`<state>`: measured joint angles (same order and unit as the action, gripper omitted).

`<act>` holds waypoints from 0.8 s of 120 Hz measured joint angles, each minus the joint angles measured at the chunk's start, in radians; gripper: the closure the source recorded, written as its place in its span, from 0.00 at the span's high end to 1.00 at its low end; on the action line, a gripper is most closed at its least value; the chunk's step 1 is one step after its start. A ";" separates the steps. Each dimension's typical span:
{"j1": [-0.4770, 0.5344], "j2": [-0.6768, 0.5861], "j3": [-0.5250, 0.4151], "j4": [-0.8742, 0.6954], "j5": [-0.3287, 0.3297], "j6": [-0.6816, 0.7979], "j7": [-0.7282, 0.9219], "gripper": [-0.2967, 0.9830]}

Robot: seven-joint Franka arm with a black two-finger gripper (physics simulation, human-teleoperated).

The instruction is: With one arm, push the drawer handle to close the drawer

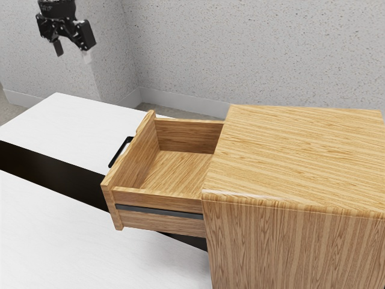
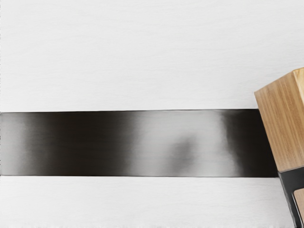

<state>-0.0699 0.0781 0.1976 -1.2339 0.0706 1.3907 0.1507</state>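
Drawer [image 1: 177, 171], boxy, wood-grained, with slim black handle [image 1: 120, 152], jutted open, lower than the released, wide-spread tool [image 1: 74, 49].

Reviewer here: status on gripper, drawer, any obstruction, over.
Gripper open, empty, raised away from black handle. Wooden drawer standing out of cabinet, not closed. No obstruction seen between gripper and handle.

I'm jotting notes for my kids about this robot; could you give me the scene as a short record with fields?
Drawer: open, sticking out of the wooden cabinet
Handle: black, on the drawer's front, untouched
Gripper: open, raised, well away from the handle
Table: white, with a dark band
Job: close the drawer by its handle; not yet done
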 joint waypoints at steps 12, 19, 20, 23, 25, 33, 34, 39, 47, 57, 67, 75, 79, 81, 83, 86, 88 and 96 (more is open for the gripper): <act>0.010 -0.002 0.002 -0.006 0.001 -0.003 0.004 0.77; 0.009 -0.012 0.003 -0.006 0.001 -0.006 0.005 0.77; 0.008 -0.014 0.003 -0.006 0.001 -0.006 0.006 0.77; 0.008 -0.018 0.003 -0.005 0.000 -0.007 0.006 0.77; 0.008 -0.019 0.002 -0.005 -0.001 -0.007 0.006 0.77; 0.007 -0.026 -0.002 -0.003 -0.003 -0.006 0.008 0.77; 0.005 -0.031 -0.002 -0.004 -0.003 -0.006 0.008 0.77; -0.004 -0.062 -0.001 -0.026 -0.003 -0.005 0.014 0.77; -0.021 -0.125 0.000 -0.122 0.011 0.030 0.054 0.77; -0.018 -0.194 0.001 -0.255 0.027 0.104 0.129 0.77; 0.003 -0.261 0.007 -0.377 0.035 0.191 0.215 0.77; 0.006 -0.285 0.009 -0.443 0.040 0.266 0.302 0.76; 0.006 -0.290 0.009 -0.458 0.045 0.296 0.346 0.76; 0.006 -0.291 0.010 -0.463 0.047 0.308 0.367 0.75; 0.006 -0.292 0.010 -0.467 0.049 0.318 0.388 0.74; 0.006 -0.294 0.010 -0.474 0.055 0.332 0.418 0.72; 0.006 -0.299 0.010 -0.482 0.061 0.341 0.437 0.70; 0.006 -0.343 0.008 -0.564 0.102 0.394 0.516 0.64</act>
<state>-0.0644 -0.2647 0.2061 -1.7980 0.1722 1.7849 0.6664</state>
